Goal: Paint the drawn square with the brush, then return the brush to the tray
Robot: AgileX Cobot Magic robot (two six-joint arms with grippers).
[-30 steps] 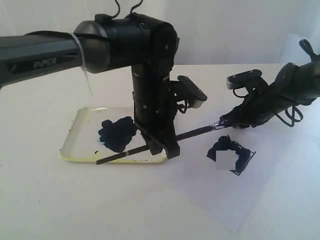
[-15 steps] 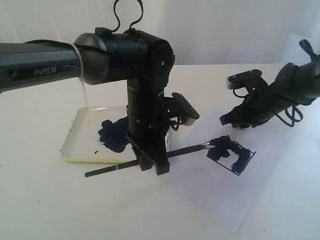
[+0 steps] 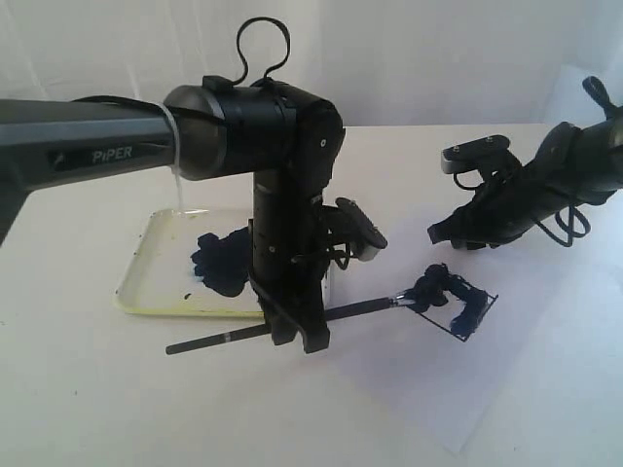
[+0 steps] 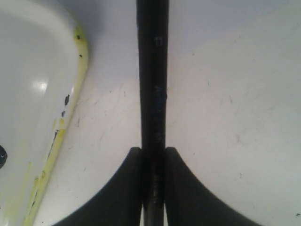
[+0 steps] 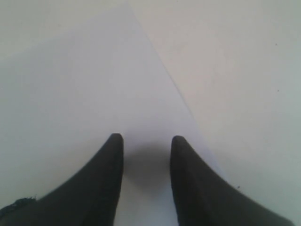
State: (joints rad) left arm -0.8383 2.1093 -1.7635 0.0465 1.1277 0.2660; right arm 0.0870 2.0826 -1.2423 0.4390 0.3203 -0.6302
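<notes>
White counter (image 3: 78, 399) carries two items: a yellow-stained tray (image 3: 180, 309) at centre left of the frame, and a paper sheet (image 3: 428, 389) at lower right.

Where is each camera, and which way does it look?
Exterior view: off the arms, down onto the white table; both black arms show.
Left wrist view: on that wrist, along the left claw, shut on the thin black paintbrush beside the yellow-rimmed whitish tray.
Right wrist view: on that wrist, past the open right claw onto white paper.
Shared: exterior too shows paintbrush, tray.
</notes>
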